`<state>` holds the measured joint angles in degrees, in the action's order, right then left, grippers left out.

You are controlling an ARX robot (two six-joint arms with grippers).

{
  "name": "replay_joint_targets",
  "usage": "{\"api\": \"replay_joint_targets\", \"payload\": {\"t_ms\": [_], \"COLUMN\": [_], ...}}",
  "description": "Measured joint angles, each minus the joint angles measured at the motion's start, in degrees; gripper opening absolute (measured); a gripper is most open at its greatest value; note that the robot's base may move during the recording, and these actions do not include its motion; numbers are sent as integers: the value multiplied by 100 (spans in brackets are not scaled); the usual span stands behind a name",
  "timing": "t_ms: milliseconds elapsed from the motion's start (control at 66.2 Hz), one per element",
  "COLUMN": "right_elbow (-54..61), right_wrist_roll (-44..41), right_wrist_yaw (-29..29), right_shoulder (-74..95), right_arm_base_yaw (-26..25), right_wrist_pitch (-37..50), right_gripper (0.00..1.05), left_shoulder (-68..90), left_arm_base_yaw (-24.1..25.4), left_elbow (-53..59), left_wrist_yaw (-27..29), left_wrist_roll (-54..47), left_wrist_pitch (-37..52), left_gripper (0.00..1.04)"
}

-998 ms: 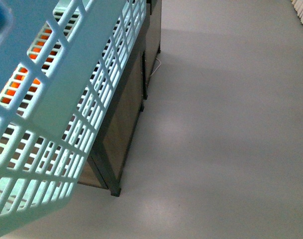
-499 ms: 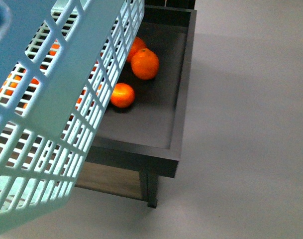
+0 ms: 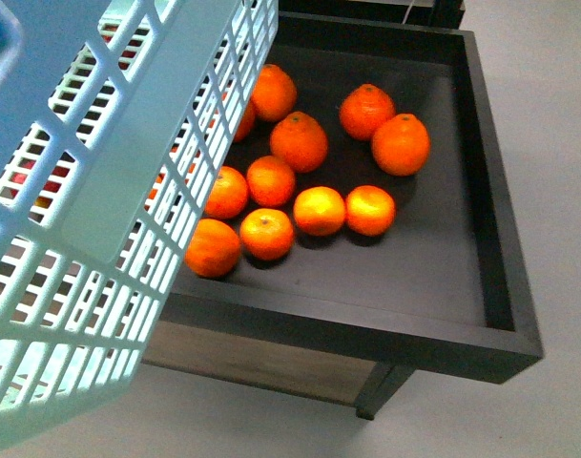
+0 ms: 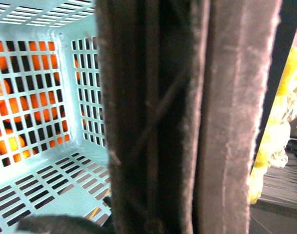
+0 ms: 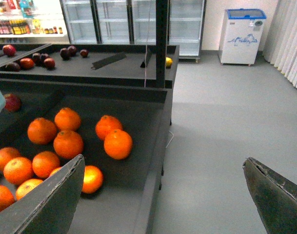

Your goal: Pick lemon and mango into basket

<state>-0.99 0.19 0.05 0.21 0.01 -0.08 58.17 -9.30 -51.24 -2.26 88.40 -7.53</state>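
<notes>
The teal slotted basket [image 3: 109, 191] hangs tilted across the left of the front view, over the near left part of a black tray. In the left wrist view its empty slotted floor [image 4: 41, 180] shows behind the brown handle [image 4: 226, 97], which fills the picture. My left gripper [image 4: 172, 204] is shut on that handle. My right gripper [image 5: 163, 195] is open with nothing between its fingers [image 5: 46, 200], above the tray's right edge and the floor. A small yellow fruit [image 5: 168, 62] lies on a far tray, too small to tell whether it is the lemon. The mango shows at the right edge of the left wrist view.
Several oranges [image 3: 300, 141] lie in the black raised-rim tray [image 3: 500, 219] on a dark stand. Dark red fruits [image 5: 41, 61] sit on trays further back. Glass-door fridges and a white chest freezer [image 5: 245, 36] stand at the back. Grey floor [image 5: 221, 122] lies to the right.
The front view has swung from the bare floor and the stand's side onto the tray of oranges. The basket keeps its place at the left of the view.
</notes>
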Motion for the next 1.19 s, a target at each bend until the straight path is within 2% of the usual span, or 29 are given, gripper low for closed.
{"api": "replay_joint_targets", "payload": {"t_ms": [1194], "right_elbow": [0], "right_wrist_roll": [0], "right_wrist_yaw": [15], "right_shoulder": [-2], "right_arm_base_yaw": [0], "right_wrist_pitch": [0], "right_gripper": [96], "left_shoulder": [2], "left_arm_base_yaw": [2], "left_elbow": [0], "left_wrist_yaw": [-13], "left_wrist_roll": [-2], "left_wrist_pitch": [0], "left_gripper": [15]}}
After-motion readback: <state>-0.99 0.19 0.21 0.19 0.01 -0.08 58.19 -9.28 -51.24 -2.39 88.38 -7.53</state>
